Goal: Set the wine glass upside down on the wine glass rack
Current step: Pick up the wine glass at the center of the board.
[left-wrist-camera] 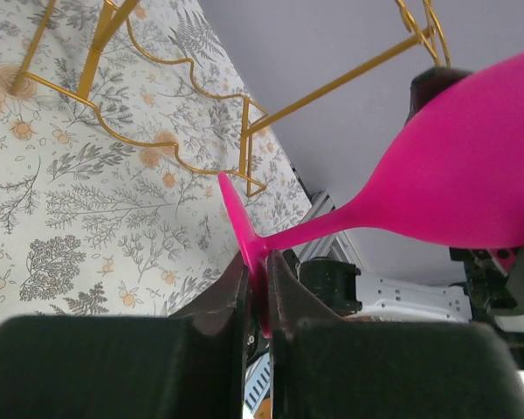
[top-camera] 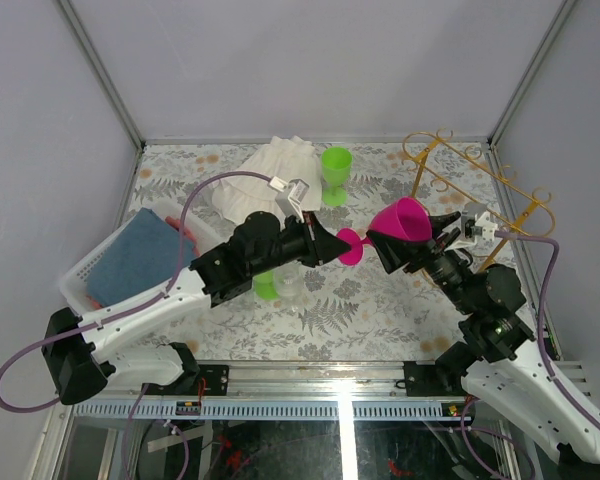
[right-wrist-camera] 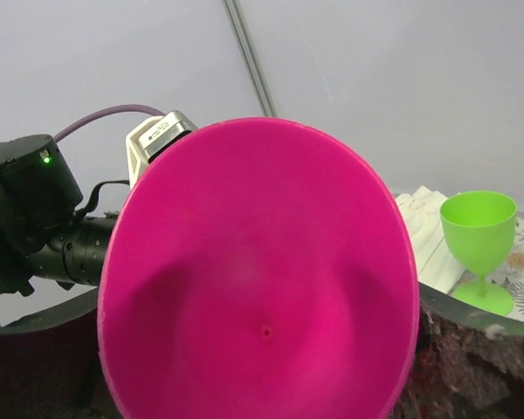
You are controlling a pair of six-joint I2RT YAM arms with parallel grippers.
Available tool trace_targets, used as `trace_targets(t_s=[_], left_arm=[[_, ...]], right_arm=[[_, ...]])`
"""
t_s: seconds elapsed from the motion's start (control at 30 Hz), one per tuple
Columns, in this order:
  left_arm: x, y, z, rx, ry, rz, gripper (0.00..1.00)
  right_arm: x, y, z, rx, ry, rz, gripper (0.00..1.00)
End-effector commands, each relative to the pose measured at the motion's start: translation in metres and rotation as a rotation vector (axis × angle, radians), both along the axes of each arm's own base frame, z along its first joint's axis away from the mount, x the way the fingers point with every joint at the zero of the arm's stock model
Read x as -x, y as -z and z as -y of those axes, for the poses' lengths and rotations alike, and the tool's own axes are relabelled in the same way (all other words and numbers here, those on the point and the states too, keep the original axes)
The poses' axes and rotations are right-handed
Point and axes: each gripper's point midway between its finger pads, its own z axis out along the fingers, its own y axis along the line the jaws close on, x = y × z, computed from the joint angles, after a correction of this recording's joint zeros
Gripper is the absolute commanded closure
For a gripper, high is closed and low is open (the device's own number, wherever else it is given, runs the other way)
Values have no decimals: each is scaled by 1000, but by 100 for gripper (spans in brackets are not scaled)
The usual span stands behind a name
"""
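Wine glass held sideways in mid-air between both arms, rack to the far right

The pink wine glass (top-camera: 400,228) hangs above the middle of the table (top-camera: 380,310), touching nothing below it. It lies on its side. Its long axis runs roughly left to right across your view from above, with the flat foot (left-wrist-camera: 244,236) pointing to the left arm and the open mouth to the right arm.

Your left gripper (top-camera: 336,245) is clamped on the foot. In the left wrist view its two dark fingers (left-wrist-camera: 231,297) pinch the thin disc edge-on, and the stem rises away to the upper right.

Your right gripper (top-camera: 420,243) is spread wide around the bowl, one finger on each side. The right wrist view looks straight into the cup. The fingers appear to grip the bowl, though the contact itself is mostly hidden behind the pink wall.

The gold wine glass rack (left-wrist-camera: 244,140) stands at the far right corner of the table, well apart from the glass. It is beyond the mouth end, on the right arm's side, so the right arm is the nearer one. The left arm holds the end that has to finish uppermost.

Judging by this, the coming move depends on turning the axis from level to upright, foot up, then sliding the stem between the rack's rails.

A green glass (top-camera: 335,170) stands upright at the far edge and is not involved.
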Motion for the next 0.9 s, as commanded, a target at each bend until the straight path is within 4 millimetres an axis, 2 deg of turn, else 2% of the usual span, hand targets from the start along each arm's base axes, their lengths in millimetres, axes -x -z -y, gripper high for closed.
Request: trace_targets(t_s=[0.0,0.1,0.23,0.53,0.87], left_arm=[[-1,-12,1,23,-1,56,100],[-6,-11,-5,-15,-32,84,100],[-16,-13,-21,-89,-102,131,100],[-36,-20,-58,-277,-212,277,100],[-46,-34,-83,-525,-199,465,100]], right_arm=[[8,-20,2,-44,-13,66,30],[8,-14,5,-6,1,48,11],[10,-3,14,63,37,20,1],[30,10,44,145,98,-36,1],[49,15,71,301,143,-189,0]])
